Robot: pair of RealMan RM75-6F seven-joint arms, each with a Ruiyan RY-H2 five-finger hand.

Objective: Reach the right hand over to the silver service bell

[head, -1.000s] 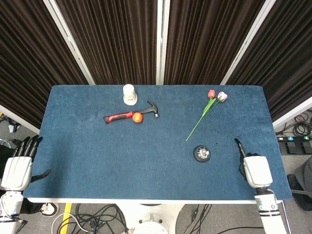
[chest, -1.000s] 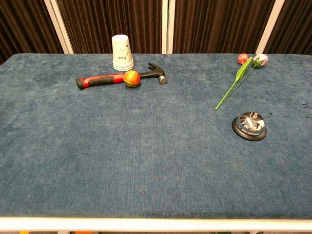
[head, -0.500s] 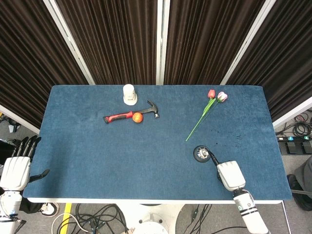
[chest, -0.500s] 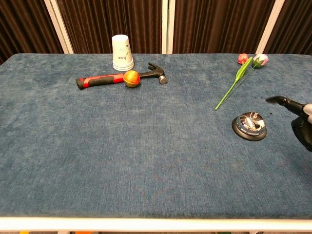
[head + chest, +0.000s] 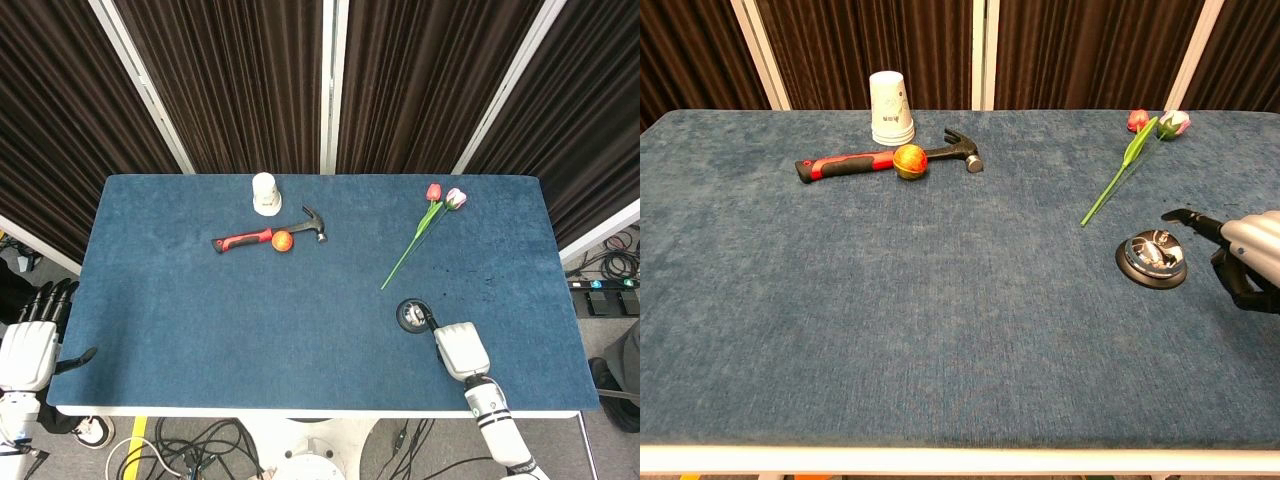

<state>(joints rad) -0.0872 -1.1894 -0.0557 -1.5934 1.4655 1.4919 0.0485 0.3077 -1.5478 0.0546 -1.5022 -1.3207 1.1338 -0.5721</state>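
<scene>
The silver service bell [image 5: 412,315] on its black base stands on the blue table, right of centre; the chest view shows the bell [image 5: 1152,258] too. My right hand [image 5: 458,348] is low just right of and nearer than the bell, one dark finger [image 5: 1188,217] reaching over the bell's far right edge. Its other fingers bend downward beside the bell and hold nothing. I cannot tell if it touches the bell. My left hand [image 5: 28,345] hangs off the table's left front corner with its fingers straight and apart, empty.
A red-handled hammer [image 5: 268,235] with an orange ball [image 5: 282,241] against it lies at the back left, near an upturned white cup [image 5: 265,193]. Two tulips [image 5: 428,218] lie behind the bell. The table's front edge [image 5: 300,408] runs close below my right hand.
My right hand has swung from the table's right side leftward to the bell and now sits right beside it. The left hand has barely moved.
</scene>
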